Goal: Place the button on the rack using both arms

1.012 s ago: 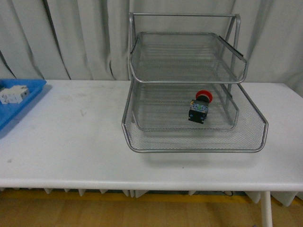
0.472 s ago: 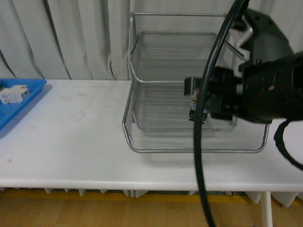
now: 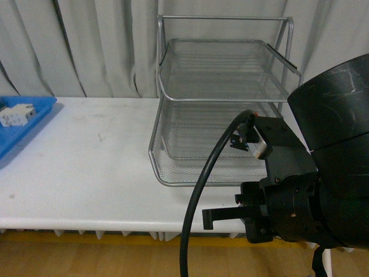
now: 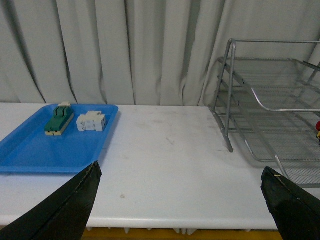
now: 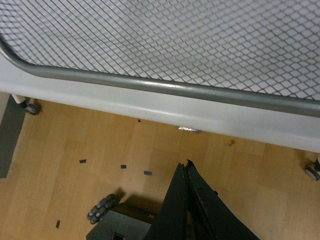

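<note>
Front view: the right arm (image 3: 323, 190) fills the near right, half-hiding the button (image 3: 240, 140) lying in the rack (image 3: 173, 138). Left wrist view: left gripper (image 4: 182, 200) jaws spread wide over the table (image 4: 165, 155), well short of the rack. Right wrist view: right gripper (image 5: 187, 205) fingers pressed together, empty, below the rack's rim.

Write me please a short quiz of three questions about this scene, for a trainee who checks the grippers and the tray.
1. True or false: the left gripper is open and holds nothing.
2. How many parts lie in the blue tray? A: one. B: two. C: four.
3. Fill in the missing word: the right gripper, seen above the wooden floor, is ___ and holds nothing.

Key: 1 true; 2 B; 3 shut.
</note>
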